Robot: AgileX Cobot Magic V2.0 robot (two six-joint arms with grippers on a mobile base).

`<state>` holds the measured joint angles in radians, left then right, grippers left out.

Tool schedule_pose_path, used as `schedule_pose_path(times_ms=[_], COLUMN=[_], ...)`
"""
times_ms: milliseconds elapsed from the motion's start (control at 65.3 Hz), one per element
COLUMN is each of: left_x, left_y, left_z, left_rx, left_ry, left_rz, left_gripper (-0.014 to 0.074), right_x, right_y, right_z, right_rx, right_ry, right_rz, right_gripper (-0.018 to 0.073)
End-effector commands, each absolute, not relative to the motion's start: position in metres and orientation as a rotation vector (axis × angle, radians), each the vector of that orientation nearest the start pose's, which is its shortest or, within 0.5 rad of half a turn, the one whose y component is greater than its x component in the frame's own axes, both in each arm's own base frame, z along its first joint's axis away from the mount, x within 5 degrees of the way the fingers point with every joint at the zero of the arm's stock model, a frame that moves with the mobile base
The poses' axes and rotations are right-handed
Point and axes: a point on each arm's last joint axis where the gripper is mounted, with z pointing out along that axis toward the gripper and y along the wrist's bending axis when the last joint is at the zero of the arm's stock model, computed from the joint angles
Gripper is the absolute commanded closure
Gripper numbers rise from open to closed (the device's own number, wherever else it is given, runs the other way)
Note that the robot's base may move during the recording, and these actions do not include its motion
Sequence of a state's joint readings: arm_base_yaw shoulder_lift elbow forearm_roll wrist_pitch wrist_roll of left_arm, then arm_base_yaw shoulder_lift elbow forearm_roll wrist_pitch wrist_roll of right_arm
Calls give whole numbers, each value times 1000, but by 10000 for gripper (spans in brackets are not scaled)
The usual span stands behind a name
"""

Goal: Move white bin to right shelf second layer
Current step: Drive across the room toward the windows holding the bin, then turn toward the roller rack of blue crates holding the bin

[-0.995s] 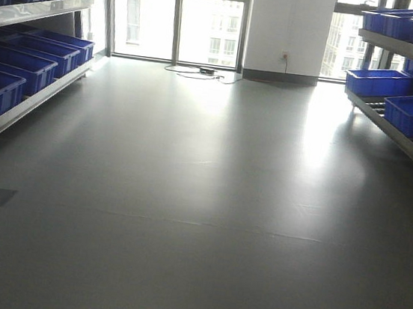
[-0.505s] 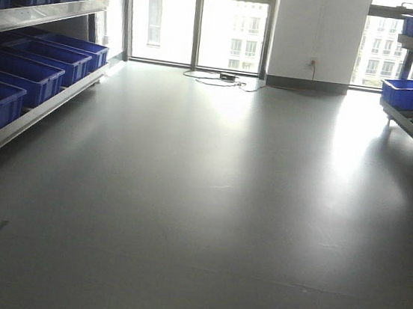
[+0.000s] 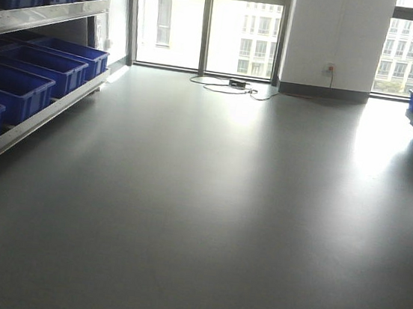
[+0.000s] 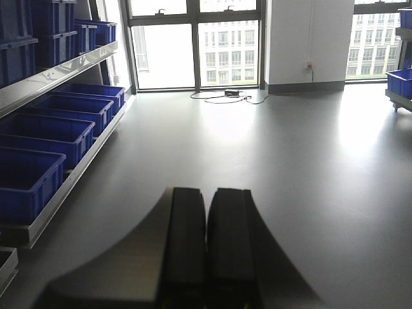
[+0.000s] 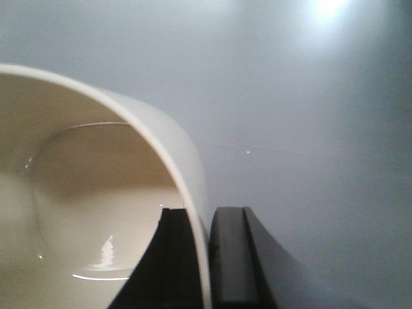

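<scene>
Two fingers of the right gripper point(image 5: 207, 257) clamp the wall of the white bin point(image 5: 90, 193) (one inside, one outside), which spreads toward 10 o'clock over grey floor point(image 5: 309, 129), while the left gripper point(image 4: 206, 251) is closed, empty.

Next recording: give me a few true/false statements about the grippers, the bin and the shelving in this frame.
The right gripper clamps the white bin by its wall. True.
The left gripper is open. False: shut, holding nothing.
Blue crates sit on the left rack in the front view. True.
The white bin contains parts. False: its visible interior is bare.
The white bin sits inside a blue crate. False: only floor shows behind it.
</scene>
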<state>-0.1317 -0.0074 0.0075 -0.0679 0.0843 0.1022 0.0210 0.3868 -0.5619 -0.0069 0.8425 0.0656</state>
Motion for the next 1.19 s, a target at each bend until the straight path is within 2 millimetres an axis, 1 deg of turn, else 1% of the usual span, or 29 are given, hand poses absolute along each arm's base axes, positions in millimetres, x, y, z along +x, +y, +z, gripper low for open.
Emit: schedule_pose_path(times_ms=[0, 1179], left_x=[56, 56], left_y=[-8, -8], left_z=[199, 199], left_rx=[122, 122], left_ry=[1502, 1502], left_rz=[-89, -89], left_gripper=[512, 512], right_x=[69, 69], right_y=[1, 1], right_z=[317, 317], right_rx=[38, 38], right_ry=[2041, 2041], right_rz=[41, 41], right_gripper=[506, 506])
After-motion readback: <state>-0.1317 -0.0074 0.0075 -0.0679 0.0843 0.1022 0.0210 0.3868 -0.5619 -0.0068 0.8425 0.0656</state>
